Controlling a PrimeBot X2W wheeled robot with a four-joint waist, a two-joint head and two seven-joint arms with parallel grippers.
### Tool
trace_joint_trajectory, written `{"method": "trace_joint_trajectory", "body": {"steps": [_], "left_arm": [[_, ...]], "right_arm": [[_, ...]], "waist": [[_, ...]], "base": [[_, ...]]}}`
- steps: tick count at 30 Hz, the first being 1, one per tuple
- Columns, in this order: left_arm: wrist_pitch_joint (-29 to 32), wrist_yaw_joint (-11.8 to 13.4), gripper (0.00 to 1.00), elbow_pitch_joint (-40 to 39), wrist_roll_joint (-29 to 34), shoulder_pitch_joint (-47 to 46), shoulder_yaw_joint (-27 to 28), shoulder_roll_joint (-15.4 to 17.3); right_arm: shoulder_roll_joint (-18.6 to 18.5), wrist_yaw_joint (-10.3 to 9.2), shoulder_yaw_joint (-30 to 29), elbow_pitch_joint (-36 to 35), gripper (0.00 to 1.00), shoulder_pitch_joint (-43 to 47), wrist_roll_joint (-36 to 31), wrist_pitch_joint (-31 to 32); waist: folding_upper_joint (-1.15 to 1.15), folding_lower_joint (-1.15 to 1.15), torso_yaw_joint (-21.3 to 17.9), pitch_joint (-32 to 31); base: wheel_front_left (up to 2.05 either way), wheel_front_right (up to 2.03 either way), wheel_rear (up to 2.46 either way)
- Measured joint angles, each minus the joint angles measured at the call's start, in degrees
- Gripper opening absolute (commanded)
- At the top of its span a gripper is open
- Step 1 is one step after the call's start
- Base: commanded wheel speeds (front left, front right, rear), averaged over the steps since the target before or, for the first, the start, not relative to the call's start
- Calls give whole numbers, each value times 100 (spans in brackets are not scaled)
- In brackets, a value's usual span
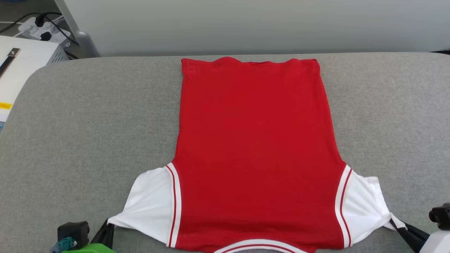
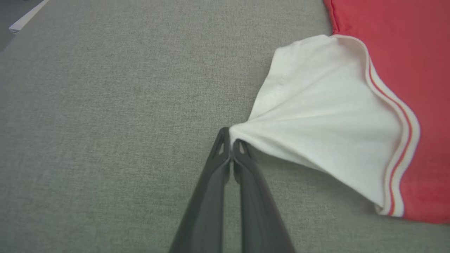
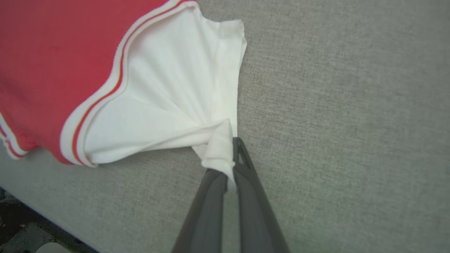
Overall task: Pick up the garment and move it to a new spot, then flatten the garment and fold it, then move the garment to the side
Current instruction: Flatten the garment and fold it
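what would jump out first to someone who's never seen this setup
A red garment lies spread flat in the middle of the grey cloth-covered table, plain side up, with its collar nearest the robot. The left gripper is shut on the tip of one white sleeve at the lower left. The right gripper is shut on the other sleeve at the lower right, and each sleeve is drawn out to a point.

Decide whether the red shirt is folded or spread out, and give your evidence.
Spread flat. The garment lies smooth on the grey surface, its white sleeves held taut outward by the left gripper and right gripper.
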Motion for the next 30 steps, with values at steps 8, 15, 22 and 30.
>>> {"method": "trace_joint_trajectory", "body": {"steps": [8,15,22,30], "left_arm": [[0,37,0,-71,294,184,103,-172],[0,38,0,-309,648,127,259,-304],[-1,94,0,-948,1091,-172,465,-587],[0,89,0,-1413,1661,-673,434,-820]], "right_arm": [[46,0,-303,-99,100,410,-138,313],[-234,-1,-1007,-328,100,316,-396,591],[-988,-2,-2646,-985,100,-827,-789,1079],[-714,-2,-3238,-1373,100,-2780,-764,2894]], "waist": [[0,0,57,24],[0,0,122,167],[0,0,335,612],[0,0,688,1254]], "base": [[0,0,0],[0,0,0],[0,0,0],[0,0,0]]}}
